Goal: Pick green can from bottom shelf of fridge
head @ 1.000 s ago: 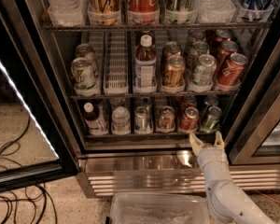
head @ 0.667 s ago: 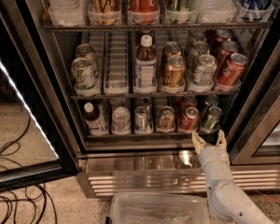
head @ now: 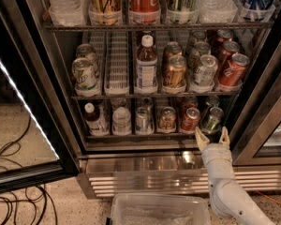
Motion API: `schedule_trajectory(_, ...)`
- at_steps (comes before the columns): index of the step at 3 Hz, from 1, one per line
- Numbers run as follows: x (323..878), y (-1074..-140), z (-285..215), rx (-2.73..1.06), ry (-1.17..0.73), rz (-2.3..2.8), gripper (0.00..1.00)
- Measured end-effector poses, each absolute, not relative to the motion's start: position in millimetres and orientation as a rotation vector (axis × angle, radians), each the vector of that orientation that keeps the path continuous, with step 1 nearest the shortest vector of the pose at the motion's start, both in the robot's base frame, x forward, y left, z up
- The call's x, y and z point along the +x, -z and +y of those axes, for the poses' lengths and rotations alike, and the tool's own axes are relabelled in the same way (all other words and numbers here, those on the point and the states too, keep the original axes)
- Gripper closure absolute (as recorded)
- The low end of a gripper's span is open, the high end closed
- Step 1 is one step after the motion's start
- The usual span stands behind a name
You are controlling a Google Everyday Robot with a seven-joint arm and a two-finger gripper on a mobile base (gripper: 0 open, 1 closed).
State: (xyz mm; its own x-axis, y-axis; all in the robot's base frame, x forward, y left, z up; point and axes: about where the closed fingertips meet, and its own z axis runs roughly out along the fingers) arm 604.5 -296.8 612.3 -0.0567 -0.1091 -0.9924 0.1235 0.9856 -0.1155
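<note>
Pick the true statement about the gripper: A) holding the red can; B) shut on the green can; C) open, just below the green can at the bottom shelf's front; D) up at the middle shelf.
C: the gripper is open and holds nothing, just under the green can at the front of the bottom shelf.

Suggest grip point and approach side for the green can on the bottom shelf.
Grip the green can across its round sidewall, mid-body, coming straight in from the front. It sits at the front of its lane on the bottom shelf, with the red can close beside it. The gripper sits just below it, open.
</note>
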Motion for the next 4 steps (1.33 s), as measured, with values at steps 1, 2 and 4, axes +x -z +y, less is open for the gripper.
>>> schedule_trajectory(1, 607.6, -614.6, -299.0, 0.012, 0.193, 1.602, 0.32)
schedule_trajectory(2, 611.7, -616.6, -301.5, 0.006, 0.201, 1.582, 0.33)
schedule_trajectory(4, 621.5, -614.2, -310.6, -0.014, 0.223, 1.571, 0.34)
